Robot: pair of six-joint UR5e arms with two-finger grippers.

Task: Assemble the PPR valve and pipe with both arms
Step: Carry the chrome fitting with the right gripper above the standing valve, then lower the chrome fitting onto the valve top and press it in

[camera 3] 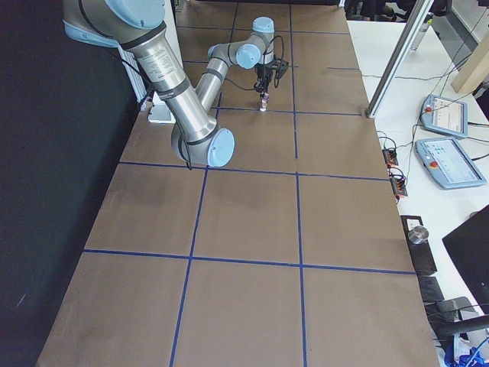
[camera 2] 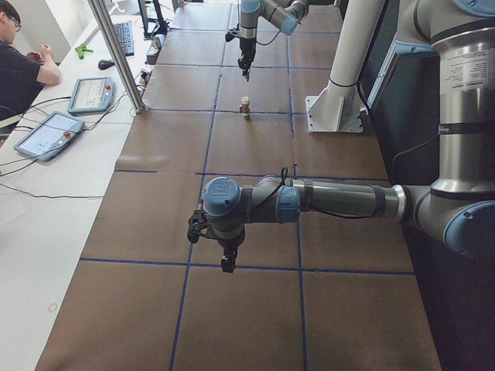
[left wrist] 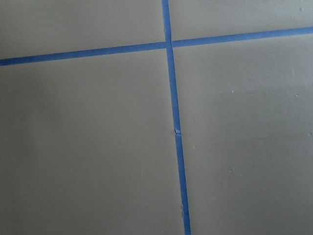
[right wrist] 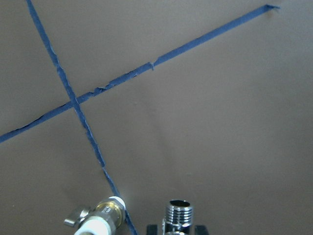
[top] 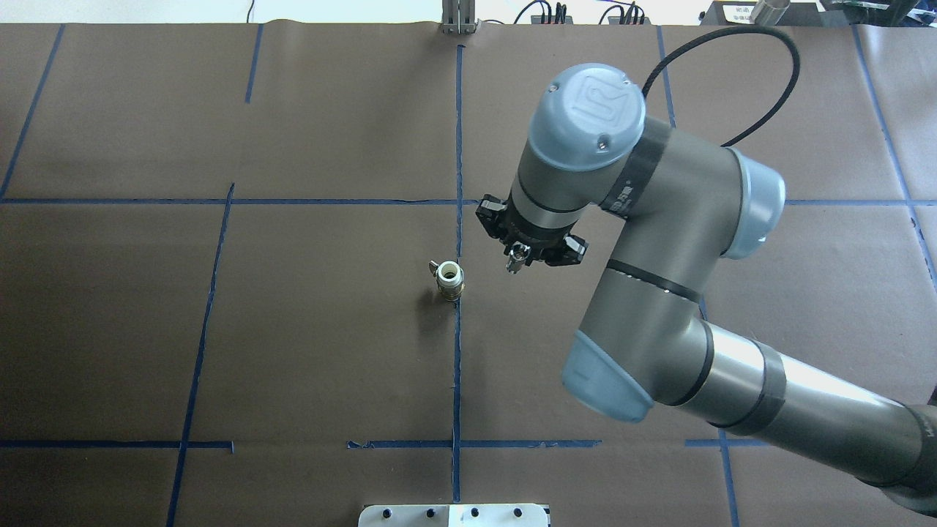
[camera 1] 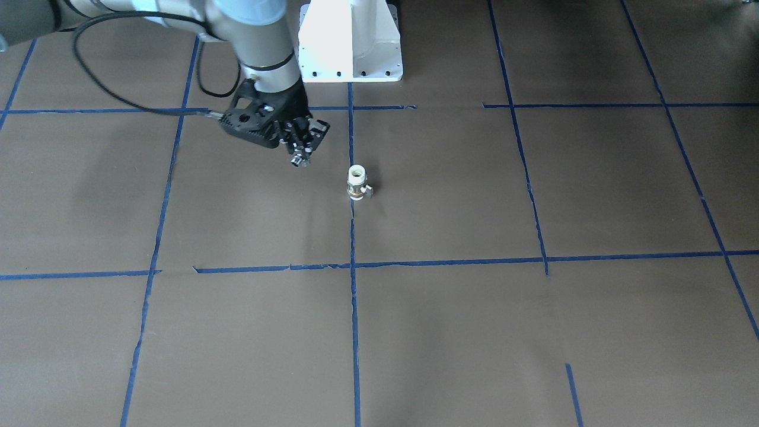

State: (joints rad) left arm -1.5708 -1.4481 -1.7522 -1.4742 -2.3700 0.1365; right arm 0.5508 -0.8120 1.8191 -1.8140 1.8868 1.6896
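The PPR valve [camera 1: 357, 182] stands upright on the brown table on a blue tape line, with white ends, a brass band and a small side lever. It also shows in the overhead view [top: 449, 280] and the right wrist view [right wrist: 102, 221]. My right gripper [camera 1: 301, 155] hangs above the table just beside the valve, shut on the pipe [right wrist: 177, 215], a shiny chrome fitting with a threaded stub. The pipe shows at the fingertips from overhead [top: 517, 259]. My left gripper [camera 2: 228, 263] hovers far from the valve; I cannot tell whether it is open or shut.
The white robot base plate [camera 1: 350, 41] stands behind the valve. Blue tape lines [left wrist: 173, 122] grid the brown table. A metal post [camera 2: 116, 54], control tablets [camera 2: 48, 135] and a seated person [camera 2: 19, 66] are past the table's far side.
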